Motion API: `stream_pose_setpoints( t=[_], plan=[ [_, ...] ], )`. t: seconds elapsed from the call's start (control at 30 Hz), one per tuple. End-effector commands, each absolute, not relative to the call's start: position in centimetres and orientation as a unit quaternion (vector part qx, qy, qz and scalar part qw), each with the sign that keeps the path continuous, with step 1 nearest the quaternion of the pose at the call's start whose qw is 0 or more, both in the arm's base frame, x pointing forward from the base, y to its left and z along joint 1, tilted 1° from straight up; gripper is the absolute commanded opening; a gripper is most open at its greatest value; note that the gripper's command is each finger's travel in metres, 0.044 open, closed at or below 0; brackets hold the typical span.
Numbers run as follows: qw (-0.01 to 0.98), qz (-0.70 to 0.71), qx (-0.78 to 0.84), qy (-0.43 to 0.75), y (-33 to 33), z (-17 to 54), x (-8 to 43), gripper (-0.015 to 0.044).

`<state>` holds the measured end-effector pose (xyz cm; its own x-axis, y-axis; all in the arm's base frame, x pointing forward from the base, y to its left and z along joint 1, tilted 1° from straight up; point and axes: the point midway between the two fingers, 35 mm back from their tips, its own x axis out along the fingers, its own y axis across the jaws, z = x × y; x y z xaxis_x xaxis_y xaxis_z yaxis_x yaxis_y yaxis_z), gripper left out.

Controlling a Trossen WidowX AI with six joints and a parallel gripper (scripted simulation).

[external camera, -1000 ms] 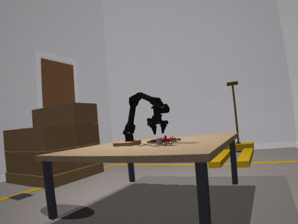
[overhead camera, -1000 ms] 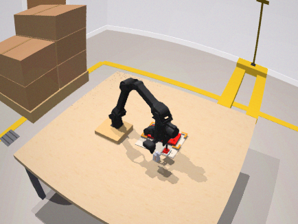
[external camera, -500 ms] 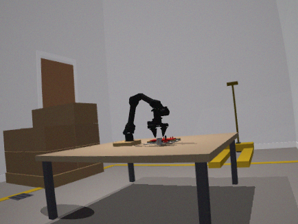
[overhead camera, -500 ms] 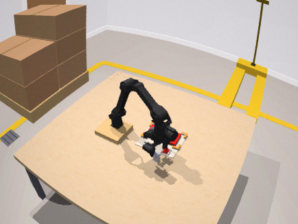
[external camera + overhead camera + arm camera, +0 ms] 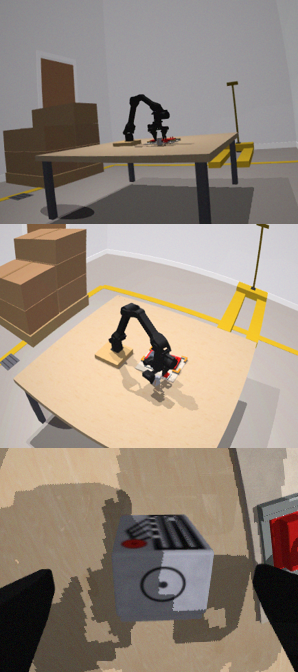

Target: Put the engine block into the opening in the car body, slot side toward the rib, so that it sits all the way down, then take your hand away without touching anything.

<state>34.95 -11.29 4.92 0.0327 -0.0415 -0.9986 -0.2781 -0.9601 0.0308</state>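
The engine block [image 5: 156,381] [image 5: 159,141] [image 5: 162,568] is a small grey block standing on the table. In the wrist view its near face shows a black circle with a dot, and its top shows black slots and a red spot. My gripper [image 5: 160,137] [image 5: 156,576] is open and empty, pointing down low over the block. One finger is on each side of the block, with a gap on both sides in the wrist view. The red car body [image 5: 178,362] lies on a light base beside the block, largely hidden by the arm in the top view. Its opening and rib are hidden.
A red part [image 5: 286,542] in a grey frame [image 5: 266,538] is just above the right finger's tip in the wrist view. Orange corner pieces [image 5: 184,359] stand around the car body. The arm's wooden base plate [image 5: 103,355] is on the table [image 5: 86,396].
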Motion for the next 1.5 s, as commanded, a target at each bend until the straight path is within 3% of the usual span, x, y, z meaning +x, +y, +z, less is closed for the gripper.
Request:
stream_pose_setpoints(
  t=[0.0, 0.37, 0.73, 0.97, 1.1, 1.47],
  plan=[
    [0.087, 0.689, -0.712, 0.109, -11.2, 4.1, 34.8, 0.0440],
    [0.087, 0.689, -0.712, 0.109, -11.2, 2.6, 34.7, 0.0440],
    [0.087, 0.689, -0.712, 0.109, -11.2, 2.6, 34.7, 0.0151],
    [0.087, 0.689, -0.712, 0.109, -11.2, 2.6, 34.7, 0.0105],
    [0.087, 0.689, -0.712, 0.109, -11.2, 3.1, 34.8, 0.0000],
    [0.087, 0.688, -0.712, 0.109, -11.2, 6.4, 35.6, 0.0000]
  ],
)
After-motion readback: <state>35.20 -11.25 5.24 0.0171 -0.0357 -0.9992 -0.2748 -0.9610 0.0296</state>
